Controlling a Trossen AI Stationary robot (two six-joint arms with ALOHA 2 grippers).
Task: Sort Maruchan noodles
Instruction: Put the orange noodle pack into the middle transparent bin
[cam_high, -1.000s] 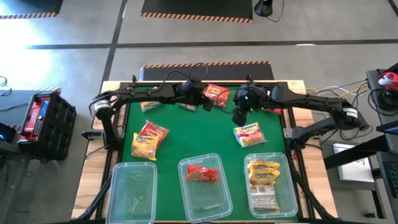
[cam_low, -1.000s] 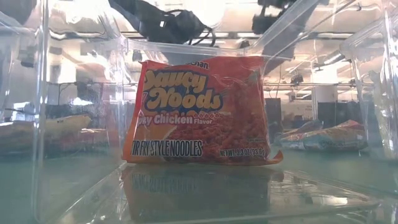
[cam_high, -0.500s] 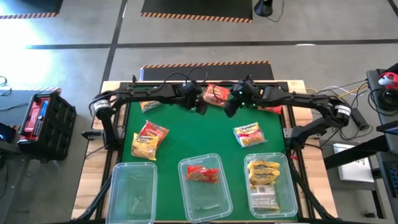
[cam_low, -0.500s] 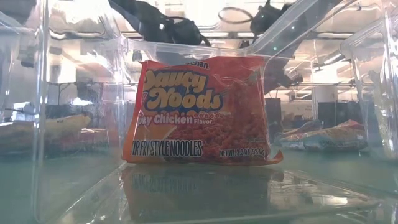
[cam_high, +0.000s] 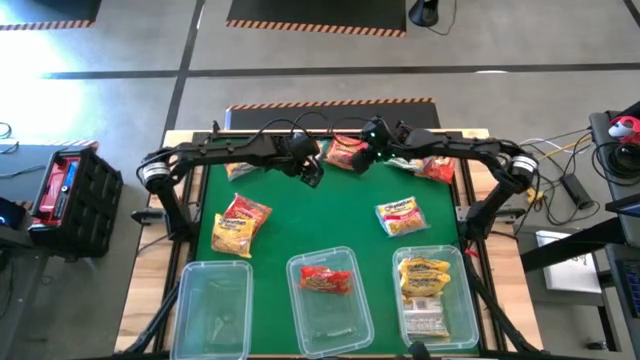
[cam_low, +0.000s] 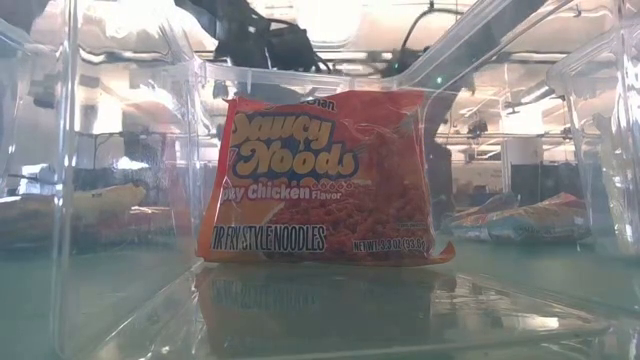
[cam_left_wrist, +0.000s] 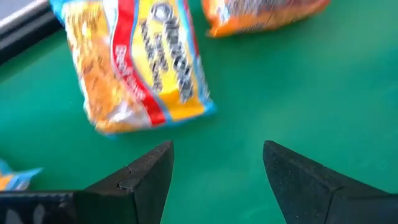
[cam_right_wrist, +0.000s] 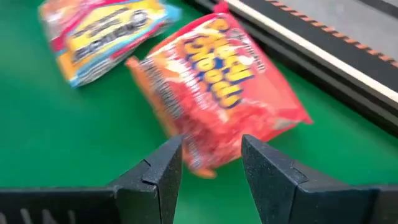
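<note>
Right gripper parted over red packet; overhead hides this; left gripper apart.

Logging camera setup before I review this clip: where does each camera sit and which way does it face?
High: overhead, straight down on the green table; both arms show.
Low: table height, just outside the middle bin, facing the red packet.
Left wrist: past the open left end effector at a yellow packet.
Right wrist: past the open right end effector at an orange-red packet, shared with high.
</note>
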